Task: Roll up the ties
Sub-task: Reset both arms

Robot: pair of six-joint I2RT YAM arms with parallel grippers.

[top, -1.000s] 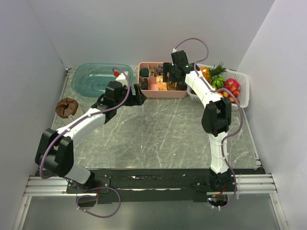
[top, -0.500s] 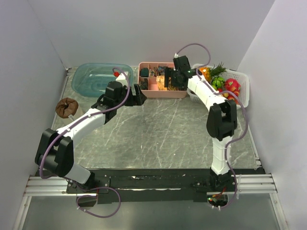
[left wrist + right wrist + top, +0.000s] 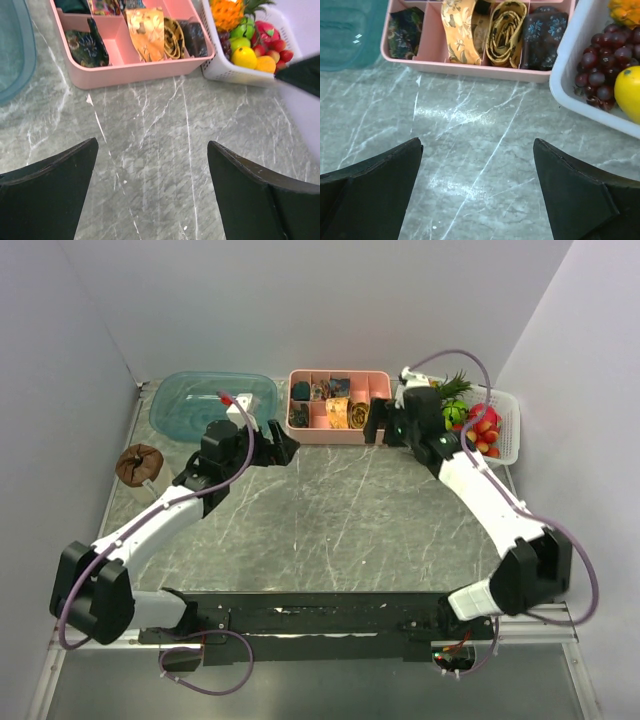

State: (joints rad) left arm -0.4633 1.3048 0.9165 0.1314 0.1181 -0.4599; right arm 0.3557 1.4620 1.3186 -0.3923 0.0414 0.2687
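Grippers open over marble, tie coiled in pink tray

2 grippers, both empty: left gripper point(image 3: 283, 445) hangs just in front of the pink tray point(image 3: 335, 436) at its near-left corner, jaws spread wide w/ nothing btwn them. Right gripper point(image 3: 373, 425) sits at the tray's near-right corner, equally wide, holding nothing. Grey marble table point(image 3: 330, 520) lies bare under both. Tray front row holds 4 cloth items, left to right: 1 dark teal bundle point(image 3: 405, 32), 1 orange floral tie point(image 3: 459, 30), 1 golden-yellow tie point(image 3: 506, 32) w/ dark lattice, rolled into a coil btwn the orange tie & 1 dark blue bundle point(image 3: 542, 35). Back row: more cloth, too small to count. 1 white fruit basket point(image 3: 505, 435) is just beside the tray's right end; 1 teal tub point(image 3: 195, 405) is left of the tray.
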